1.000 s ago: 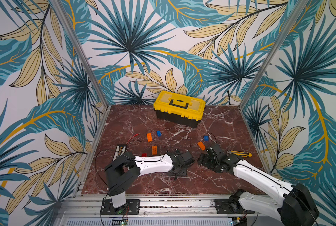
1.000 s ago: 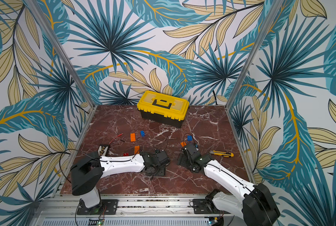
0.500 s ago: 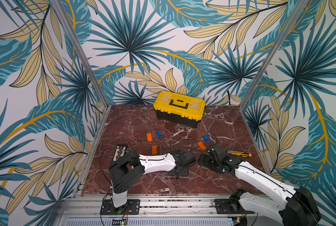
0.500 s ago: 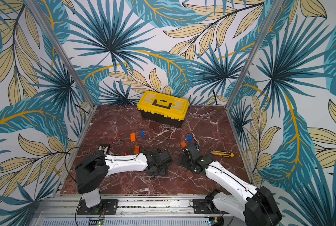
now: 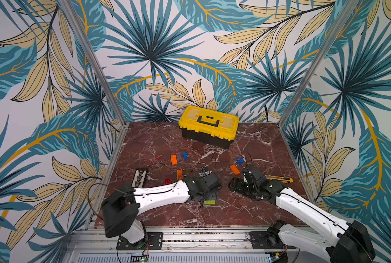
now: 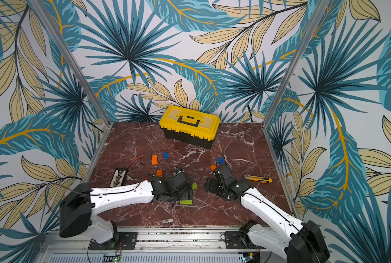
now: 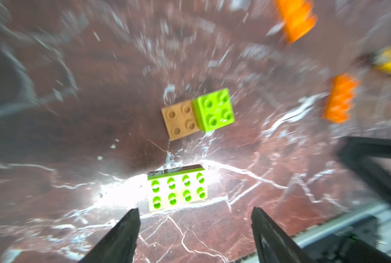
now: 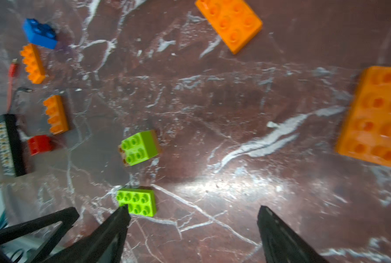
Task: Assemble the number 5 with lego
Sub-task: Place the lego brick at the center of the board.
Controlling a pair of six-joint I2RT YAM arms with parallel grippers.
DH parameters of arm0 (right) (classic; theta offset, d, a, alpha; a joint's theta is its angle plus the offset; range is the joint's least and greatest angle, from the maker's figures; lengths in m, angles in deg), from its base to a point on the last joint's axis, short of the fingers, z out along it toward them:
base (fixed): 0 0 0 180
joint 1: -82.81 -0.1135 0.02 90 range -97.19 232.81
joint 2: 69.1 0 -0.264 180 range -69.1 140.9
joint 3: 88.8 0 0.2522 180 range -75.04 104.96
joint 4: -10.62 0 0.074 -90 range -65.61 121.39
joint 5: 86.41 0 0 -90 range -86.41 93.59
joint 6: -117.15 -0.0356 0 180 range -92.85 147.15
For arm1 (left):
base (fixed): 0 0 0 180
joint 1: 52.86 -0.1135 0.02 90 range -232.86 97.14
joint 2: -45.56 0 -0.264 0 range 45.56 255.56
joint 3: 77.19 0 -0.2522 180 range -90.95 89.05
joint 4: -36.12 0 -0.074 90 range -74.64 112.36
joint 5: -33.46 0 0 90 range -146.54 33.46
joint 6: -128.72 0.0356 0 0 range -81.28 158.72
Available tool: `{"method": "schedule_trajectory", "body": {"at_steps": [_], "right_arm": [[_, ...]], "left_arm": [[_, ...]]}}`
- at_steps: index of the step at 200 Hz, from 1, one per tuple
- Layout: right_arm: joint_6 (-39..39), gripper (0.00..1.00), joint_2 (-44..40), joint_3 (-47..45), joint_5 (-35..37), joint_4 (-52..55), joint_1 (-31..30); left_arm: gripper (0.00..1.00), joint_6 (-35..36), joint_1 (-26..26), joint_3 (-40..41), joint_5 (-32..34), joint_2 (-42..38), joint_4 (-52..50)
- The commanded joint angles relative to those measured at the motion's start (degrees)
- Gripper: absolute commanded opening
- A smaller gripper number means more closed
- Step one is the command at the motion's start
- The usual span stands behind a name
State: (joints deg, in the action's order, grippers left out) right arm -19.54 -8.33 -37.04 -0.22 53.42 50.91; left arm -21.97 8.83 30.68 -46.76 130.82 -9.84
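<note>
Crisp, evenly bright top views; left wrist view motion-smeared toward edges; white glare on marble tabletop point(image 7: 115, 193)

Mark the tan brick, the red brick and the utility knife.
tan brick point(image 7: 180, 120), left wrist view, centre of studded top.
red brick point(image 8: 39, 145), right wrist view, middle of the body.
utility knife point(image 5: 282, 180), in a top view, yellow handle.

Studs up, a long lime brick point(image 7: 177, 190) lies near a square lime brick point(image 7: 215, 109) touching a tan brick point(image 7: 181, 120), with orange bricks point(image 5: 173, 159), blue bricks point(image 5: 185, 155) and a red brick point(image 5: 167, 181) scattered loose farther back.
</note>
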Motion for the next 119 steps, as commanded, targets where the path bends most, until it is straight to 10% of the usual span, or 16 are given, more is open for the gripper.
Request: {"method": "schedule_trajectory", "body": {"at_steps": [1,59,119], "right_arm": [[-0.58,0.88,2.16,-0.58,-9.5,-10.0,-0.08],[0.09,0.85,14.02,9.29,-7.4,-13.21,-7.06],[1.39,0.86,21.25,16.66,-4.98,-11.21,-11.32]], "left_arm": [[0.8,1.27,-1.7,6.44,7.62,-6.35,2.71],[0.78,8.3,-16.62,15.22,6.13,-18.63,-1.5],[0.73,20.65,-35.24,13.78,-3.49,-12.88,-6.19]]}}
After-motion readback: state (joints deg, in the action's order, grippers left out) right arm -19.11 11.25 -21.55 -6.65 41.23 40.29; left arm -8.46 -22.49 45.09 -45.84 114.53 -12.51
